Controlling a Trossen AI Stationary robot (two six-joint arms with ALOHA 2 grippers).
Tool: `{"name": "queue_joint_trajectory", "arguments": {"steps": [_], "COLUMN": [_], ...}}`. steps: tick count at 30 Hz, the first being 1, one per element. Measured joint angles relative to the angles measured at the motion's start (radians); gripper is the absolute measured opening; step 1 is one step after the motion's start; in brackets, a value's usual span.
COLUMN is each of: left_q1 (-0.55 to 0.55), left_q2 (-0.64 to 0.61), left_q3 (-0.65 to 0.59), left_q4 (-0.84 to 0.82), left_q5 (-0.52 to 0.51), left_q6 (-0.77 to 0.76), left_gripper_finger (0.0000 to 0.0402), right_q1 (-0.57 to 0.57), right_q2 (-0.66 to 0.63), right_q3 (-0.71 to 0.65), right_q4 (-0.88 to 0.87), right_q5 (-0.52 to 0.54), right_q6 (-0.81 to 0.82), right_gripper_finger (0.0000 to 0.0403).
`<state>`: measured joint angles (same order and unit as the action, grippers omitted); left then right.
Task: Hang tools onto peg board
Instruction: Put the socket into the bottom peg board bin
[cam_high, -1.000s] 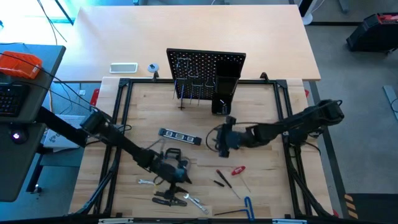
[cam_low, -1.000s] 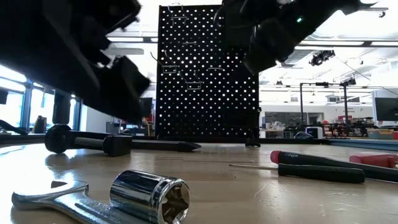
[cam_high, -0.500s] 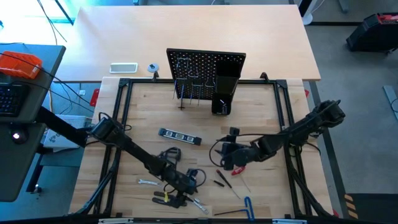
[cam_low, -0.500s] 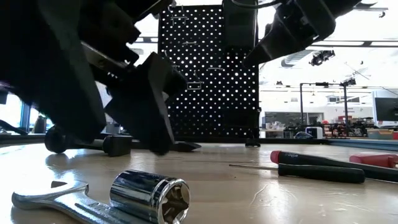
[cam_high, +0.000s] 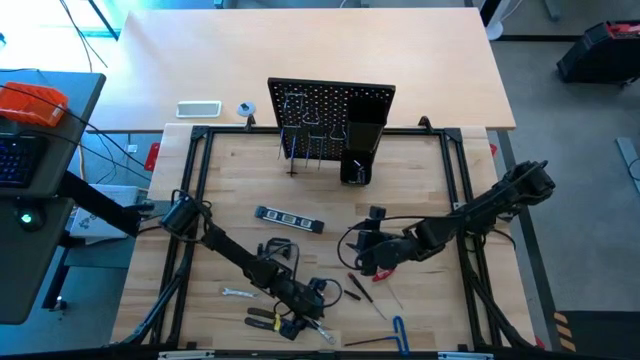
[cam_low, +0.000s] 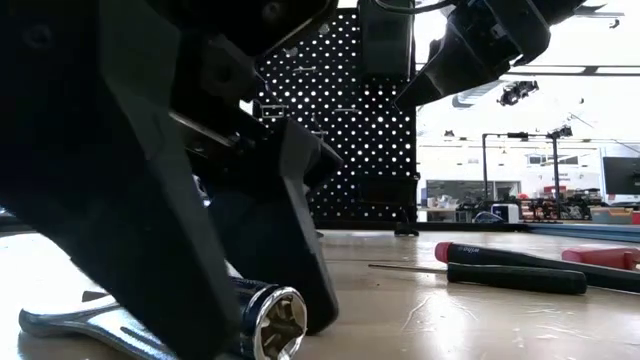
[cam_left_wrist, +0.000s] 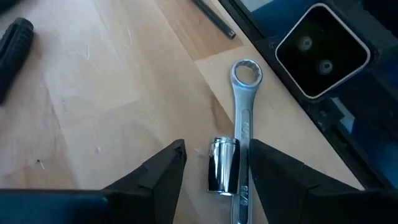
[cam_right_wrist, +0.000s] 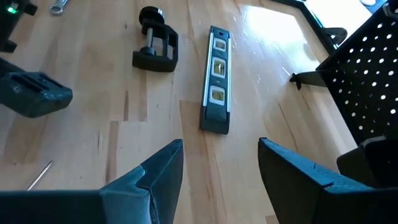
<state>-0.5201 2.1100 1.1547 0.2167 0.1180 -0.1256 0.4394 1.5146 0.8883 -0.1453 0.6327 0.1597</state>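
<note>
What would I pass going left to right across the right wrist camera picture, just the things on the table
C-clamp → level → peg board

The peg board (cam_high: 330, 110) is black, dotted all over with a regular grid of small holes that show pale where light comes through. The table (cam_high: 240, 180) is light blond wood with fine grain. The socket (cam_left_wrist: 224, 165) and the wrench (cam_left_wrist: 243, 112) beside it are bright mirror-like silver. The level (cam_right_wrist: 215, 81) is dark with three pale yellowish windows. The C-clamp (cam_right_wrist: 155, 45) is black. One screwdriver (cam_low: 515, 255) has a red cap on a black handle. The hex key (cam_high: 400, 333) is blue-handled.
</note>
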Motion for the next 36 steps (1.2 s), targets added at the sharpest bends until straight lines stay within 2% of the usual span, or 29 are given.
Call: {"name": "queue_joint_trajectory", "arguments": {"steps": [6, 12, 15, 18, 23, 27, 30, 34, 36], "left_q1": [0.015, 0.042, 0.055, 0.070, 0.091, 0.107, 0.114, 0.114, 0.113], "left_q2": [0.002, 0.000, -0.001, 0.000, 0.000, 0.001, 0.001, 0.002, 0.002], "left_q3": [0.000, 0.001, 0.001, 0.000, -0.001, -0.001, -0.001, -0.001, -0.002], "left_q4": [0.003, -0.036, -0.049, -0.052, -0.068, -0.072, -0.080, -0.086, -0.083], "left_q5": [0.002, -0.012, -0.012, 0.004, -0.034, -0.041, -0.040, -0.044, -0.038], "left_q6": [0.010, 0.039, 0.041, 0.040, 0.015, 0.004, 0.004, 0.031, 0.047], "left_gripper_finger": [0.0151, 0.0077, 0.0053, 0.0054, 0.0088, 0.0097, 0.0087, 0.0050, 0.0050], "right_q1": [0.002, 0.005, 0.013, 0.025, 0.044, 0.055, 0.059, 0.061, 0.061], "right_q2": [0.000, 0.000, 0.000, 0.000, 0.000, 0.000, 0.000, 0.000, 0.000], "right_q3": [0.000, 0.000, 0.000, 0.000, 0.000, 0.000, 0.000, 0.000, 0.000], "right_q4": [-0.004, -0.004, -0.004, -0.007, -0.016, -0.017, -0.024, -0.027, -0.027], "right_q5": [0.000, -0.001, 0.000, 0.000, 0.001, 0.014, 0.014, 0.014, 0.014], "right_q6": [0.000, 0.000, -0.001, -0.001, 0.000, 0.014, 0.024, 0.024, 0.024], "right_gripper_finger": [0.0201, 0.0201, 0.0201, 0.0201, 0.0201, 0.0201, 0.0201, 0.0201, 0.0201]}}
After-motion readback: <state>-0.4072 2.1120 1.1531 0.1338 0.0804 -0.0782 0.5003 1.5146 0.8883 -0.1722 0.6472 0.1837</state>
